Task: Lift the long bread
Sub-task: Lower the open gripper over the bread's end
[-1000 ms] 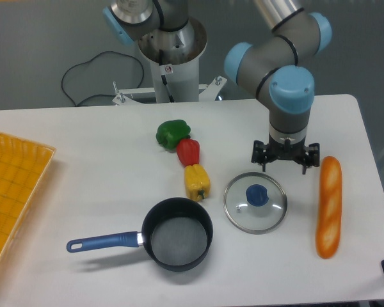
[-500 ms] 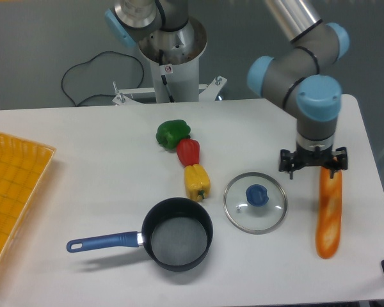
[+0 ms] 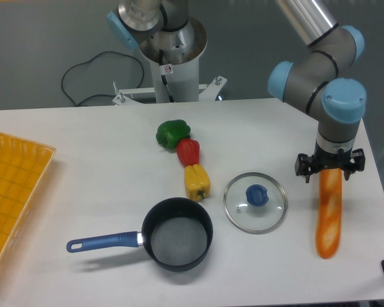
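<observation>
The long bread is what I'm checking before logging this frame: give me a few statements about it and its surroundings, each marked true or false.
1. The long bread lies on the table right of the glass lid. True.
2. The claw is above the bread's far end. True.
3. The bread lies inside the black saucepan. False: the pan is empty and the bread is on the table.
4. The yellow pepper touches the bread. False: it sits left of the lid, beside the red pepper.
5. The bread is lifted clear of the table. False: it lies flat on it.
</observation>
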Robot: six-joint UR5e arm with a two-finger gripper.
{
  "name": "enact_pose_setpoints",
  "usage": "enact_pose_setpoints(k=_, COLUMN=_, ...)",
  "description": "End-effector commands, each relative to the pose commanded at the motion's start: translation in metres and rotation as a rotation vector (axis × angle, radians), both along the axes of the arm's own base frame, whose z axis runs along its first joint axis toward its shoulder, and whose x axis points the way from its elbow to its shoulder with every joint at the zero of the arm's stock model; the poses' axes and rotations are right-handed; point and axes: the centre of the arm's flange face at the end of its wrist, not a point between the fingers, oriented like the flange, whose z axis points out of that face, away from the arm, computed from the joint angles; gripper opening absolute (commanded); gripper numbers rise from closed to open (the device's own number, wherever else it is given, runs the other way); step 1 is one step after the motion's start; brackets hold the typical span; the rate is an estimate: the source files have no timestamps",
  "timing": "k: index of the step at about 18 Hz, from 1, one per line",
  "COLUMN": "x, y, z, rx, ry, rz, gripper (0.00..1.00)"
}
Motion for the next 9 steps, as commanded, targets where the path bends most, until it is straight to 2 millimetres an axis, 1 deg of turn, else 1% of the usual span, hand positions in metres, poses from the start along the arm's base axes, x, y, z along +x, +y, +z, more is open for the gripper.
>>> enact_pose_setpoints(k=2, x=-0.004, y=-0.005, z=-0.002, rx=0.029, ry=-0.012, rz=0.005, gripper=1.0)
enact_pose_setpoints(k=3, x=-0.004, y=-0.004, z=-0.006, rx=0.047, ry=-0.024, rz=0.001, gripper=1.0)
enact_pose_setpoints(k=5, x=-0.006, y=-0.008, z=-0.011, rx=0.051, ry=-0.033, rz=0.009, gripper=1.0)
enact_pose_setpoints(k=7, x=-0.009, y=-0.017, z=-0.014, rx=0.05, ry=-0.04, rz=0.018, gripper=1.0)
enact_pose_setpoints(k=9, x=-0.012, y=-0.021, z=-0.026, rx=0.042, ry=-0.055, rz=0.013, gripper=1.0)
